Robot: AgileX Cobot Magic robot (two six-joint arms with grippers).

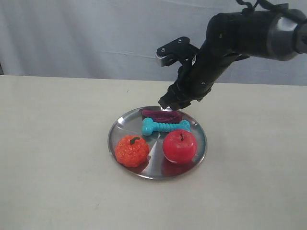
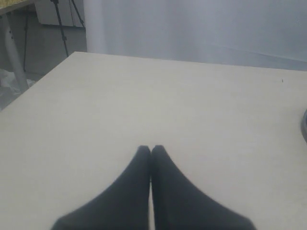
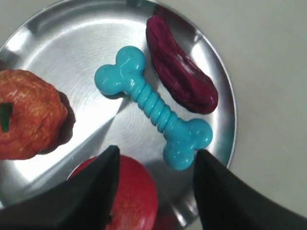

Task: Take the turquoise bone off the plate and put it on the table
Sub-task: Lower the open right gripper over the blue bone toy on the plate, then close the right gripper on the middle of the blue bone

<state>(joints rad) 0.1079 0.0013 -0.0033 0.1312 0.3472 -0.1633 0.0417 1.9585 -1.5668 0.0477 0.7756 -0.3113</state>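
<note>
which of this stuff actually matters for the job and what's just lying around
For the job: small turquoise ribbed rubber bone; round shiny silver metal plate it lies on; cream-beige tabletop; open right gripper above the plate.
Just lying about: bumpy orange pumpkin toy, glossy red apple, dark purple plump piece, all on the plate.

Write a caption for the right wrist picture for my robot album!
The open right gripper hovers over the turquoise bone lying on the shiny plate.
</note>
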